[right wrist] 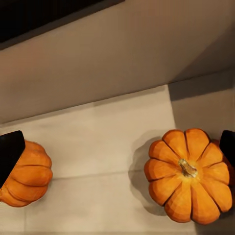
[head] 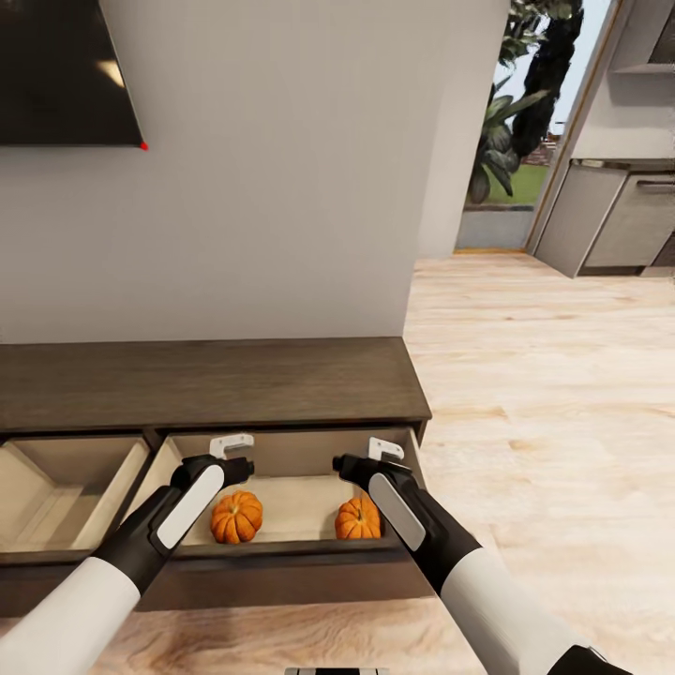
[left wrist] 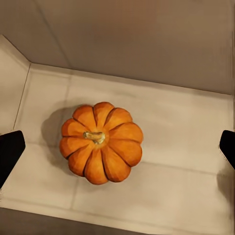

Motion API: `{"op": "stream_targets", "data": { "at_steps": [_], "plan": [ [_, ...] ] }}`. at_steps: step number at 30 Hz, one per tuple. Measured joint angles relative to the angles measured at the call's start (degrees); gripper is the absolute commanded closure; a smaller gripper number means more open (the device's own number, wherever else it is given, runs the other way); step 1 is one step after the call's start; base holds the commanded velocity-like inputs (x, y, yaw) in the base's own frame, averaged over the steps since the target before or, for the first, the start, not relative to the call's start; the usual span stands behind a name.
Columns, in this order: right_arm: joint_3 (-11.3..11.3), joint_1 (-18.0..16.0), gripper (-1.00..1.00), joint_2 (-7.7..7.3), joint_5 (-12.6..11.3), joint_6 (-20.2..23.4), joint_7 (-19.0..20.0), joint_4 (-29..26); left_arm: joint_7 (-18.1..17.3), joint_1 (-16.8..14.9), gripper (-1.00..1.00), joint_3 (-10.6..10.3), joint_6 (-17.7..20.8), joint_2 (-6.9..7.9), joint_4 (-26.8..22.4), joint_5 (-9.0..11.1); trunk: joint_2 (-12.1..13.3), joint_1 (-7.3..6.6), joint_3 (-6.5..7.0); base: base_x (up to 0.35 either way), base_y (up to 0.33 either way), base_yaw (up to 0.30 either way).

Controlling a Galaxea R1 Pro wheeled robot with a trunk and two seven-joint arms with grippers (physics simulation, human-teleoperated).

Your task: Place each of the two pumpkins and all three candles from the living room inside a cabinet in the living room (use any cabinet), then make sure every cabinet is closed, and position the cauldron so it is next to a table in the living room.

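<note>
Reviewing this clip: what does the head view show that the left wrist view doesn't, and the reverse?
Head view: the cabinet with two drawers pulled out, both pumpkins in the right-hand one, left pumpkin and right pumpkin, with both pincers, left and right, above them. Left wrist view: the left pumpkin's stem from above. Shared: the left pumpkin on the drawer's pale floor.

Two pumpkins sit apart in the cabinet's (head: 216,380) open right drawer (head: 291,506), one (head: 236,517) left, one (head: 358,518) right. Another open drawer (head: 66,487) lies beside it on the left.

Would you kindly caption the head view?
Two ribbed orange pumpkins in the dark wood cabinet's open drawer, grippers above.
</note>
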Motion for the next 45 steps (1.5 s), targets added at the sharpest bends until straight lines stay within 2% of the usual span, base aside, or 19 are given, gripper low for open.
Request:
{"op": "stream_targets", "data": {
  "at_steps": [12,13,19,45],
  "plan": [
    [0.1,0.0,-1.0,0.03,0.0,0.0,0.0,0.0,0.1,0.1,-1.0,-0.1,0.0,0.0,-0.6,-0.1,0.2,-0.3,2.66,-0.128,0.0,0.0],
    [1.1,0.0,-1.0,0.04,0.0,0.0,0.0,-0.1,0.1,0.1,-1.0,-0.1,0.0,0.0,-0.6,-0.1,0.2,-0.33,2.88,-0.01,0.0,0.0],
    [1.6,0.0,-1.0,0.01,0.1,0.0,0.0,-0.1,0.1,0.1,-1.0,-0.1,0.0,0.0,-0.8,-0.1,0.3,-0.47,4.21,-0.08,0.0,0.0],
    [1.7,0.0,-1.0,-0.05,0.1,0.0,0.0,-0.1,0.2,0.1,-1.0,-0.1,0.0,0.0,-1.0,-0.1,0.6,-1.14,9.98,-0.31,0.0,0.0]
  ]
}}
